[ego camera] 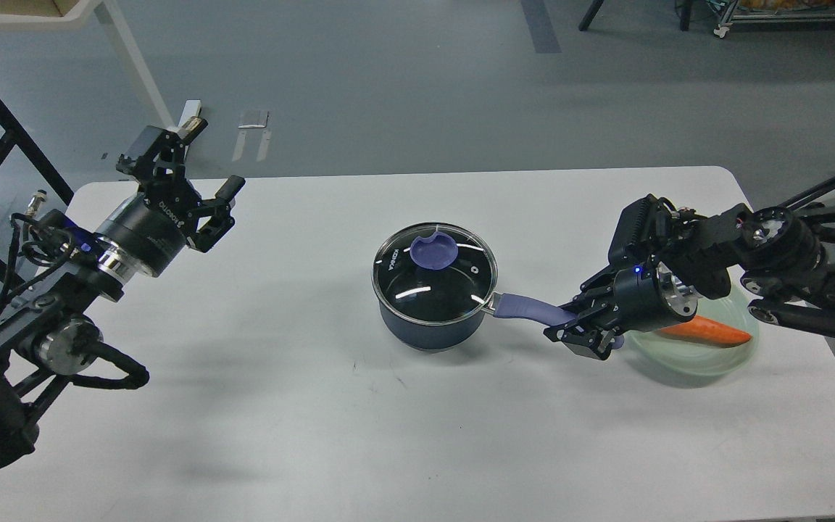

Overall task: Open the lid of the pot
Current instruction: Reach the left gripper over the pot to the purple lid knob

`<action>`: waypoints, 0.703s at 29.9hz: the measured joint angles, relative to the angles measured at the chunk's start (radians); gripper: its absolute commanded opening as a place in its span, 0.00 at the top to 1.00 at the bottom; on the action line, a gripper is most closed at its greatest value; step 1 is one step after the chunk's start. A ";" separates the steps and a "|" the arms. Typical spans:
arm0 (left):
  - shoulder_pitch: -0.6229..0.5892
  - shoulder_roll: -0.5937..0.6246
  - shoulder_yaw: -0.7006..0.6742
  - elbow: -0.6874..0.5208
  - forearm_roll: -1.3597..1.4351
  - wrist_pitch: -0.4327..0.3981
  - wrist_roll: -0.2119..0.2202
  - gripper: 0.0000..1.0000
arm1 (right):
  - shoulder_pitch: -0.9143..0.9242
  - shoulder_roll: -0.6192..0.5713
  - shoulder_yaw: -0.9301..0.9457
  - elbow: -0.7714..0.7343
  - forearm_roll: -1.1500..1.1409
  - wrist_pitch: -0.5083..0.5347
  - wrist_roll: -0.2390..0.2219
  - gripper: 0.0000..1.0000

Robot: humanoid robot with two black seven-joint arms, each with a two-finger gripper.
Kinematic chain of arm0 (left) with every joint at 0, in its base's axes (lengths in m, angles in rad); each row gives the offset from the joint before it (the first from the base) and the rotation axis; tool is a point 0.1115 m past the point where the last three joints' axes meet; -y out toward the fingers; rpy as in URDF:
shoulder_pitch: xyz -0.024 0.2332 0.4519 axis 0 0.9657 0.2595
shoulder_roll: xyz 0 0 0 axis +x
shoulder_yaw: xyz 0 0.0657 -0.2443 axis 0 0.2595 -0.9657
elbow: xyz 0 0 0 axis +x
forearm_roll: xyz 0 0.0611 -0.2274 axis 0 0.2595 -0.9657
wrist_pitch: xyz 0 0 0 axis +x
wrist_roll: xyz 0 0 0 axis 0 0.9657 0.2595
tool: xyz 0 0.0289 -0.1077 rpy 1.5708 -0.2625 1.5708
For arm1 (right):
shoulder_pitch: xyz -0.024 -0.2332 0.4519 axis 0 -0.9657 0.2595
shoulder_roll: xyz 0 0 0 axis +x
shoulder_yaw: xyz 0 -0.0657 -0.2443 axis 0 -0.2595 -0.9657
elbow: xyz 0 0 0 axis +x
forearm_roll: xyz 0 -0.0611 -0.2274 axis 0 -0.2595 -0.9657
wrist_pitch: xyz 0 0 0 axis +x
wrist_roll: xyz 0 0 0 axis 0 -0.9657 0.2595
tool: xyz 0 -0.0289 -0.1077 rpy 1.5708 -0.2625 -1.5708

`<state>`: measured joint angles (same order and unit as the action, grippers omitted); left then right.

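A dark blue pot (428, 322) stands mid-table with a glass lid (434, 272) on it; the lid has a purple knob (434, 251). Its purple handle (530, 309) points right. My right gripper (571, 326) is shut on the end of that handle. My left gripper (206, 168) is open and empty above the table's far left, well away from the pot.
A pale green plate (707, 351) with an orange carrot (707, 333) lies at the right, just behind my right gripper. The white table (359, 435) ends at the far edge behind the pot; black frames stand off its left side.
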<state>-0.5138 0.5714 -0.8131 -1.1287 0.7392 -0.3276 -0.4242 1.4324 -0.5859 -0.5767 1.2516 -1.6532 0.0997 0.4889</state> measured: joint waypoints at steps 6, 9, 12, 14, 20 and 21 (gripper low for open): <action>-0.136 0.001 0.045 -0.046 0.432 0.008 -0.056 0.01 | 0.000 0.000 -0.005 0.000 0.001 0.000 0.000 0.69; -0.216 0.001 0.125 -0.087 0.644 0.027 -0.064 0.01 | 0.000 0.000 -0.015 -0.007 0.006 0.000 0.000 0.69; -0.296 -0.002 0.235 -0.106 0.827 0.109 -0.065 0.01 | -0.004 0.008 -0.019 -0.016 0.008 0.000 0.000 0.69; -0.356 -0.006 0.337 -0.104 0.924 0.184 -0.065 0.01 | -0.006 0.011 -0.020 -0.020 0.008 0.000 0.000 0.69; -0.552 -0.063 0.686 -0.049 1.042 0.355 -0.065 0.01 | -0.007 0.022 -0.020 -0.022 0.009 0.000 -0.001 0.69; -0.576 -0.083 0.725 -0.024 1.046 0.373 -0.065 0.01 | -0.007 0.026 -0.020 -0.022 0.009 0.000 -0.001 0.69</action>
<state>-1.0895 0.4886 -0.0884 -1.1522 1.7848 0.0453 -0.4893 1.4251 -0.5599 -0.5968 1.2296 -1.6444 0.0994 0.4884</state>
